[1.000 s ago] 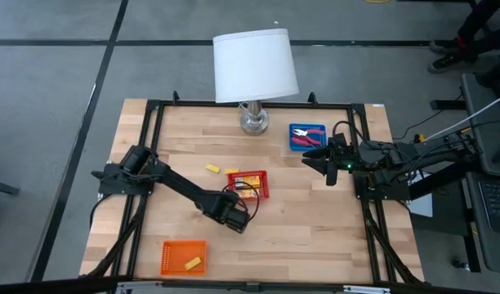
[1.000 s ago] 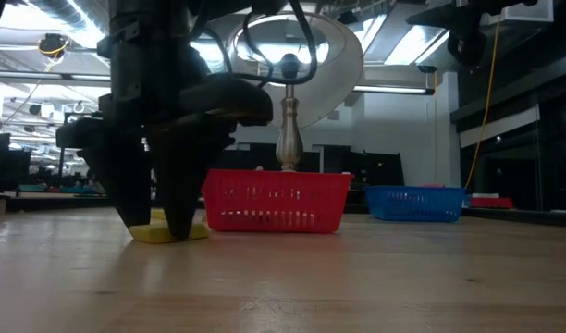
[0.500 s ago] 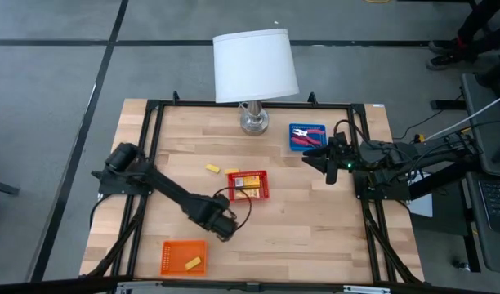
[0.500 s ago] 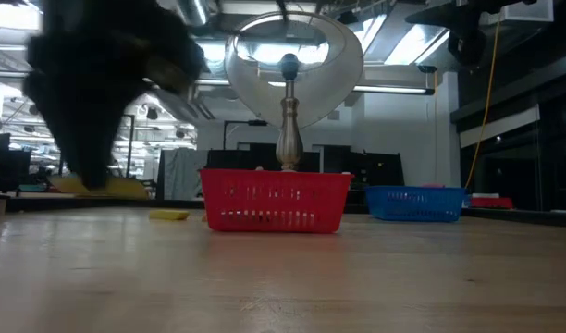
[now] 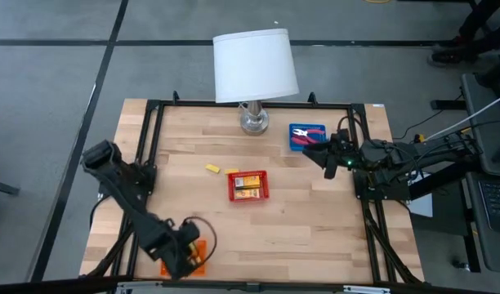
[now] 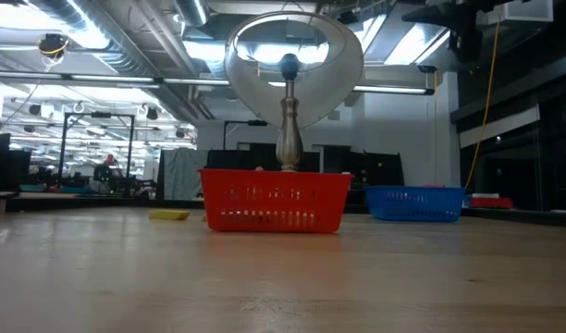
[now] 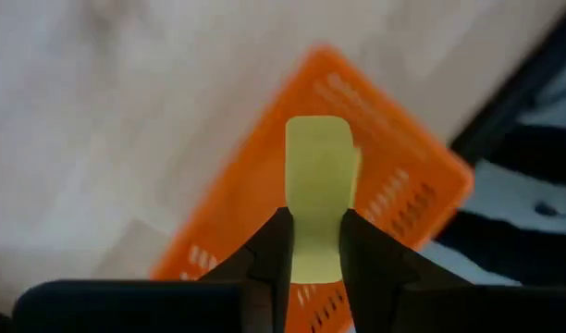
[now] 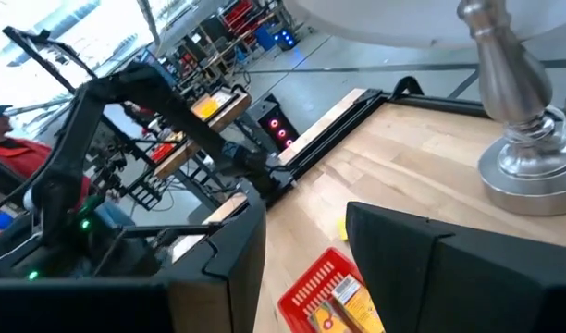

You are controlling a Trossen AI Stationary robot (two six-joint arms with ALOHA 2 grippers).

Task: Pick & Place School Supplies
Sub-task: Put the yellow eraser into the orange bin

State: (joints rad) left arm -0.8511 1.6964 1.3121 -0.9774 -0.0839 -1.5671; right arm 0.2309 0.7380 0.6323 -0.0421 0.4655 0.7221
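Between the fingers of the left gripper [image 7: 315, 264], closed on it, a pale yellow block [image 7: 318, 190] hangs above the orange tray [image 7: 394, 194]. Releasing off-centre risks it striking the rim. The right gripper [image 5: 319, 152], fingers apart and empty, waits beside the blue tray [image 5: 303, 130].

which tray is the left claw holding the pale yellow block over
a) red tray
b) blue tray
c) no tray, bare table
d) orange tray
d: in the left wrist view the left claw grips the pale yellow block above the orange tray, at the table's near left corner.
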